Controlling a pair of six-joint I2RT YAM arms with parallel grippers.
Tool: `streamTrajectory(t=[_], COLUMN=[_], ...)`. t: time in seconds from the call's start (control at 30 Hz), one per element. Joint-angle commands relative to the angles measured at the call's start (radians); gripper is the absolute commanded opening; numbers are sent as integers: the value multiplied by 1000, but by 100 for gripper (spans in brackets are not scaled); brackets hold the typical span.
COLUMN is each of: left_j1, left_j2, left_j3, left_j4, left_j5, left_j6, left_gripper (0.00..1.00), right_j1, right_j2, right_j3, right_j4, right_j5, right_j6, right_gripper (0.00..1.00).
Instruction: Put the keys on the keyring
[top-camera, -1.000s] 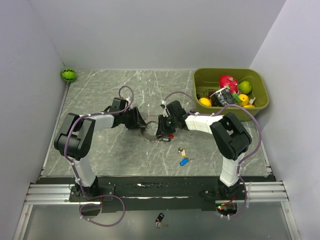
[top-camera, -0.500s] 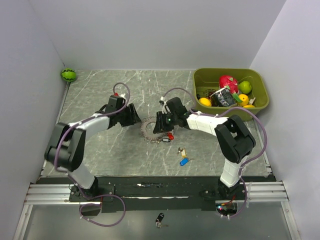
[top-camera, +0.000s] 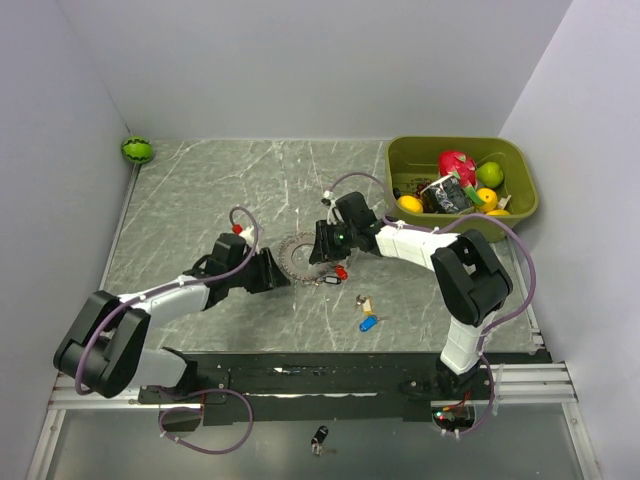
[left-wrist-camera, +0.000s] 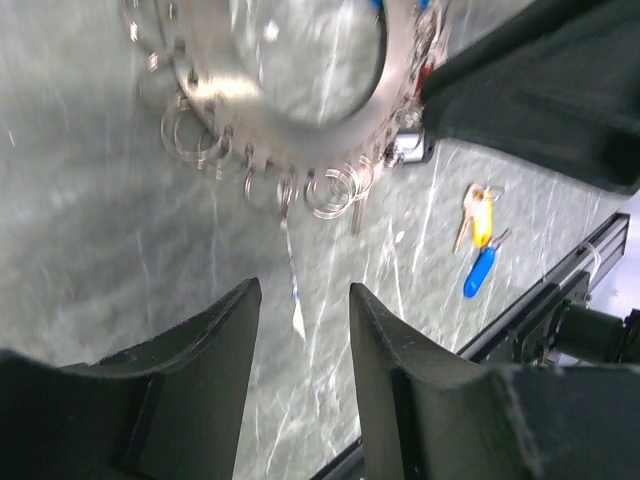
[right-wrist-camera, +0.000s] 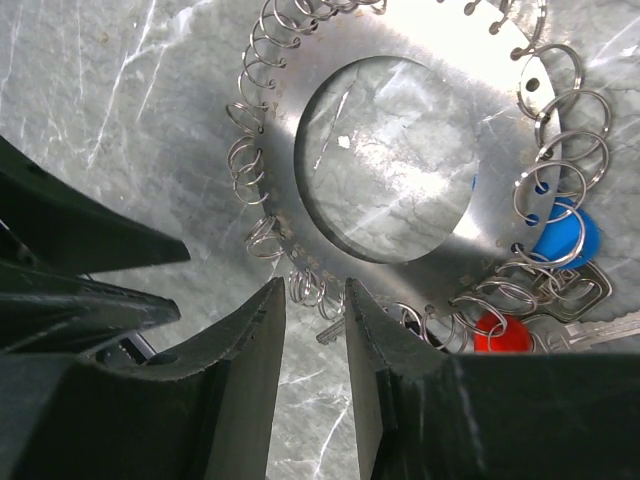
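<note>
The keyring (top-camera: 297, 254) is a flat grey toothed ring with small split rings along its edge, lying mid-table. It fills the right wrist view (right-wrist-camera: 500, 130) and the top of the left wrist view (left-wrist-camera: 290, 120). My right gripper (top-camera: 322, 245) is open at its right edge, and the tips (right-wrist-camera: 312, 300) straddle a few split rings. A red-headed key (right-wrist-camera: 495, 330) and a blue-headed key (right-wrist-camera: 565, 235) hang on the ring. My left gripper (top-camera: 275, 275) is open and empty, just near-left of the ring (left-wrist-camera: 300, 300). A tan key (top-camera: 363, 302) and a blue key (top-camera: 368, 322) lie loose to the near right.
A green bin (top-camera: 520, 205) of toy fruit stands at the far right. A green ball (top-camera: 137, 150) sits in the far left corner. A small black fob (top-camera: 320, 438) lies below the table's front rail. Grey walls close in both sides.
My left arm has swung back toward the near left, so its gripper now sits near-left of the ring. My right gripper has stayed at the ring's right edge.
</note>
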Motion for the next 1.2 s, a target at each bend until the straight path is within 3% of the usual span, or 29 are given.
streamTrajectory(t=[0.0, 0.4, 1.17], left_j1=[-34, -80, -95], left_j2=[-40, 114, 250], left_j3=[-40, -49, -60], left_j4=[118, 213, 328], left_j5=[-10, -88, -177], left_j6=[-91, -181, -229], left_gripper=[46, 40, 29], right_j1=[-9, -23, -34], right_j2=[-61, -82, -93], right_j3=[25, -10, -23], right_j4=[10, 24, 24], right_j5=[16, 19, -10], right_j6=[-14, -9, -15], right_gripper=[38, 38, 38])
